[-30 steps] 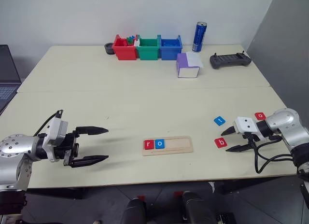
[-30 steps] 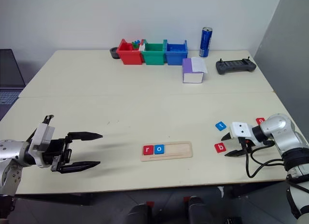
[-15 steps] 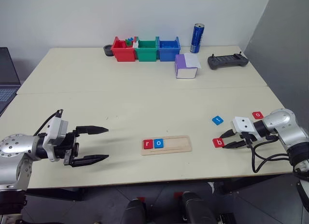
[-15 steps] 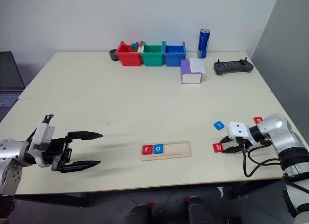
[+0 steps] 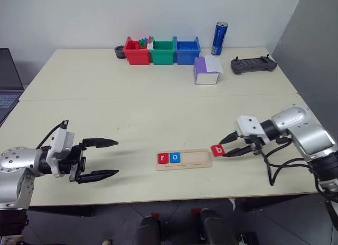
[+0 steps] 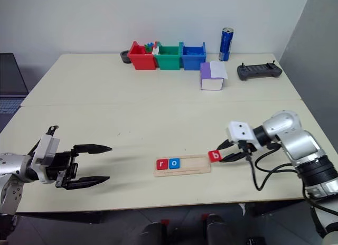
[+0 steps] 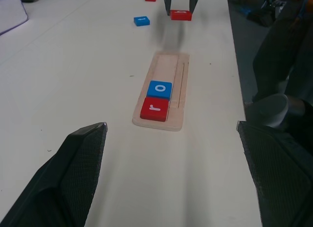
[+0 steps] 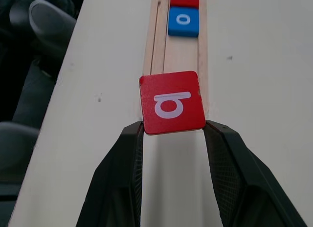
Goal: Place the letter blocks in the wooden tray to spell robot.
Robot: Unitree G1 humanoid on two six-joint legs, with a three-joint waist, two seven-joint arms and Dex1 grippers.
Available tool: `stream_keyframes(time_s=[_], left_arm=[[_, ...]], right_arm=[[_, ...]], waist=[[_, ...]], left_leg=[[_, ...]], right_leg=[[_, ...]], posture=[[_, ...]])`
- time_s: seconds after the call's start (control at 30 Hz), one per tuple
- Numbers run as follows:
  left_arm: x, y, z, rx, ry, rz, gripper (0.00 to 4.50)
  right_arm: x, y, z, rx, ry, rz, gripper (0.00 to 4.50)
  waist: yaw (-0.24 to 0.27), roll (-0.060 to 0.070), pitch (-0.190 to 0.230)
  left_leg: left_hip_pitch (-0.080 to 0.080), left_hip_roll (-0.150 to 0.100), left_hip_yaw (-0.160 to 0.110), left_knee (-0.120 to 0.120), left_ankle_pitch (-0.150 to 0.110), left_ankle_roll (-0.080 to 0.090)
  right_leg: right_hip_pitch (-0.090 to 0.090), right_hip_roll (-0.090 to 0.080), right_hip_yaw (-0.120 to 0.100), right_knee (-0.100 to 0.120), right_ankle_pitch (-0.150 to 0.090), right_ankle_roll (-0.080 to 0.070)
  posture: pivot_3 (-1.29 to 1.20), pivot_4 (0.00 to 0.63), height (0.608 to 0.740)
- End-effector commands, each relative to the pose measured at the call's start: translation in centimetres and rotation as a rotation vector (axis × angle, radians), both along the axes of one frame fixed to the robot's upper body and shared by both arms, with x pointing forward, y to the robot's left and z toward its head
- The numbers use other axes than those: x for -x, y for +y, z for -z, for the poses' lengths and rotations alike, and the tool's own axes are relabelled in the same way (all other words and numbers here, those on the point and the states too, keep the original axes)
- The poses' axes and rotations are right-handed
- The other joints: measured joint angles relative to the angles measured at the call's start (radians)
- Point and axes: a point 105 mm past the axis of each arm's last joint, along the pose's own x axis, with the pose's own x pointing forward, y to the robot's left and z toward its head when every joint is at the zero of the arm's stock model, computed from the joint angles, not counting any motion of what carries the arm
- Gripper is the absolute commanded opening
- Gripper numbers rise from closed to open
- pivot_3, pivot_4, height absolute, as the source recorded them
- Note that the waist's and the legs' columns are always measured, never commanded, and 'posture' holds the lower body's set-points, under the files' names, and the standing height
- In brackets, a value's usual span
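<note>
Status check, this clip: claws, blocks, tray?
Right claw shut on red b block, at wooden tray's right end. Left claw open, idle. Tray holds r, o. Path clear.

**Letters I can read**

I read a white "r" on the red tile point(image 7: 154, 108) and a white "o" on the blue tile point(image 7: 159, 89), side by side in the wooden tray point(image 7: 176, 70). The red tile point(image 8: 171, 101) between my right gripper's point(image 8: 173, 131) fingers reads "b". Other tiles' letters are illegible.
</note>
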Motion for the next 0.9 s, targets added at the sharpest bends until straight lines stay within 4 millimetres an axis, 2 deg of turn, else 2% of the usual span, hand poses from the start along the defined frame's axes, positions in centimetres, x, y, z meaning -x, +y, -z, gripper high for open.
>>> stream_keyframes(time_s=[0.03,0.23,0.3,0.43,0.57,0.9], left_arm=[[0.0,-0.2,-0.8,-0.015,-0.045,0.009,4.5],[-0.3,-0.4,-0.6,-0.01,-0.049,0.006,4.5],[-0.3,-0.6,-0.6,-0.002,-0.05,0.011,4.5],[-0.2,-0.6,-0.5,0.001,-0.048,0.011,4.5],[-0.2,-0.4,-0.4,-0.005,-0.048,0.007,4.5],[-0.1,-0.6,-0.3,0.002,-0.046,0.01,4.5]], right_arm=[[-0.7,1.5,0.6,0.019,-0.044,0.048,1.47],[-1.9,3.5,1.5,0.071,-0.089,0.094,1.47],[-1.7,4.4,1.7,0.059,-0.074,0.097,1.47],[-1.0,4.9,2.2,0.067,-0.053,0.083,1.47],[-0.2,5.8,2.0,0.044,-0.032,0.07,1.47],[0.1,8.4,2.3,0.007,-0.007,0.136,1.47]], waist=[[0.001,0.0,0.0],[0.002,0.0,0.0],[0.001,0.0,0.0],[0.002,0.0,0.0],[0.003,0.0,0.0],[0.001,0.0,0.0]], left_leg=[[0.0,0.0,0.0,0.0,0.0,0.0],[-0.001,0.0,0.0,0.0,0.0,0.0],[-0.001,0.0,0.0,0.0,0.0,0.0],[-0.002,0.0,-0.001,0.0,0.0,0.0],[-0.002,0.0,-0.001,0.0,0.0,0.0],[-0.002,0.0,-0.002,0.0,0.0,0.0]], right_leg=[[0.0,0.0,0.0,0.0,0.0,0.0],[-0.001,0.0,0.0,0.0,-0.001,-0.001],[-0.001,0.0,0.0,0.0,-0.001,-0.001],[-0.001,0.0,-0.001,0.0,0.0,0.0],[-0.001,0.0,-0.001,0.0,0.0,0.0],[-0.001,0.0,-0.002,0.0,0.0,0.0]], posture=[[0.0,0.15,0.74],[0.0,0.15,0.74],[0.0,0.15,0.74],[0.0,0.15,0.74],[0.0,0.15,0.74],[0.0,0.15,0.74]])
